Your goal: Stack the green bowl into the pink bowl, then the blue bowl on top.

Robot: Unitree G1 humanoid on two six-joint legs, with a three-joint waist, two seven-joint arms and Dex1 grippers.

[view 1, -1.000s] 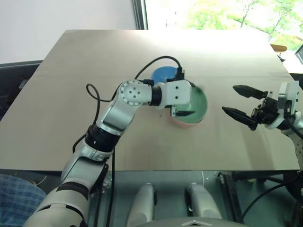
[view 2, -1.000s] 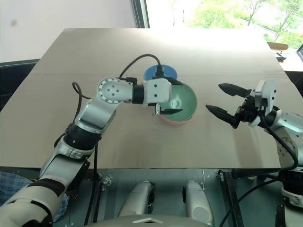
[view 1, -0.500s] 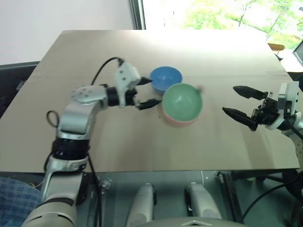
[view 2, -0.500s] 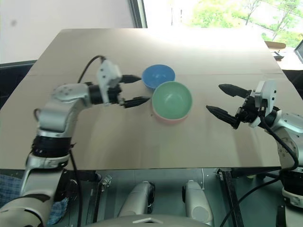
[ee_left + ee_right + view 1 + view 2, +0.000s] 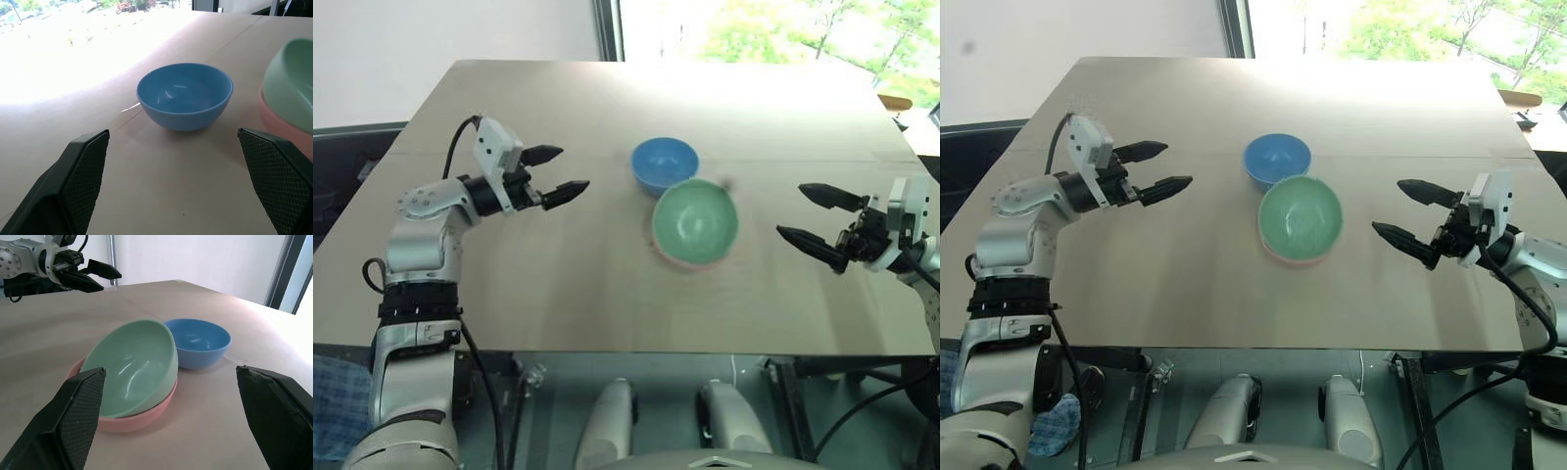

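The smooth mint-green plastic bowl (image 5: 131, 364) sits tilted in the salmon-pink plastic bowl (image 5: 142, 416); the sky-blue plastic bowl (image 5: 664, 164) waits beside them on the table (image 5: 558, 274), my left claw (image 5: 558, 170) and right claw (image 5: 811, 216) both wide and empty.

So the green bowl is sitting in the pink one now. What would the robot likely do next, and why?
Probably reach for the blue bowl with an open gripper. The green bowl already rests in the pink bowl, slightly tilted, while the blue one stands on the table just behind them. The left gripper is open, empty and pointed toward it, so it seems well placed; the right gripper is open too.
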